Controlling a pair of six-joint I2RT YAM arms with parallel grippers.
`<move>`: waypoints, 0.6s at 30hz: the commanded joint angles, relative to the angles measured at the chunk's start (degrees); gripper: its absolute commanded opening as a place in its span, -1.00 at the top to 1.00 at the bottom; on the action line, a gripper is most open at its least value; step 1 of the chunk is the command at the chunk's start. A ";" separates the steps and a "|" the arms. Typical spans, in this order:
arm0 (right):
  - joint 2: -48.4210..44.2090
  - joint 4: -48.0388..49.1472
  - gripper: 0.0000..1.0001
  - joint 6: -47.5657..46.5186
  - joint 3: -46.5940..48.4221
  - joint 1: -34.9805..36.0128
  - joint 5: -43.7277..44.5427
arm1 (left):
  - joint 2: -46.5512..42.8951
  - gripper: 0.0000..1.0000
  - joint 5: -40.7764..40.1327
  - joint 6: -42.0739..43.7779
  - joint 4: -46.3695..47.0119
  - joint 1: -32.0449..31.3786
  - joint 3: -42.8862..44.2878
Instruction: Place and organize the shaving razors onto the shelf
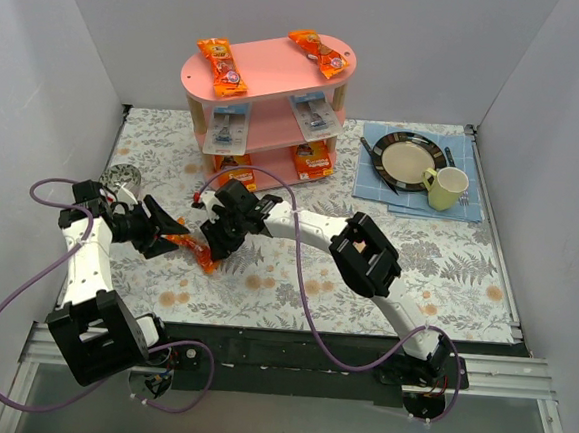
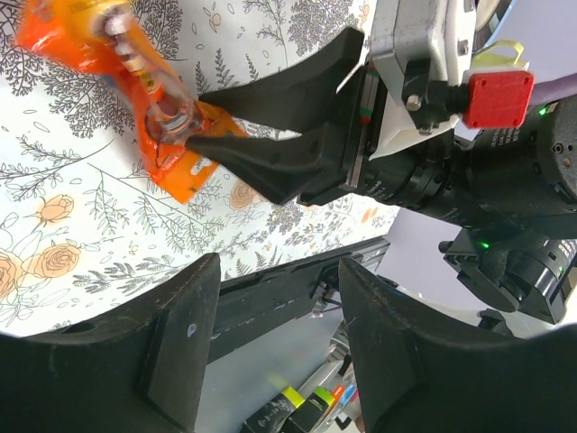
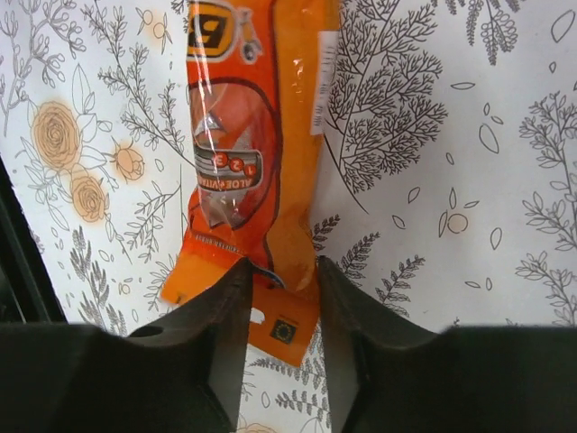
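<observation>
An orange crinkly razor bag (image 1: pixel 194 252) lies on the floral tablecloth between my two grippers. My right gripper (image 3: pixel 279 266) is closing around its lower end, with both fingers still apart. The left wrist view shows those fingers (image 2: pixel 270 108) still apart at the bag (image 2: pixel 108 45). My left gripper (image 2: pixel 279 271) is open and empty, just left of the bag, well above the table. The pink shelf (image 1: pixel 273 63) stands at the back. It holds two orange bags on top, two blister packs on the middle tier and orange cards (image 1: pixel 312 160) at the bottom.
A dark plate (image 1: pixel 406 158) with cutlery and a yellow-green mug (image 1: pixel 446 188) sit on a blue cloth at the back right. A shiny metal cup (image 1: pixel 123 176) stands at the left. The black table rail (image 2: pixel 270 298) runs along the front.
</observation>
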 commanded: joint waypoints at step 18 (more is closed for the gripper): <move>-26.89 -7.81 0.97 -16.91 -9.99 0.06 -7.21 | 4.82 -0.06 -2.88 3.45 9.61 0.96 14.14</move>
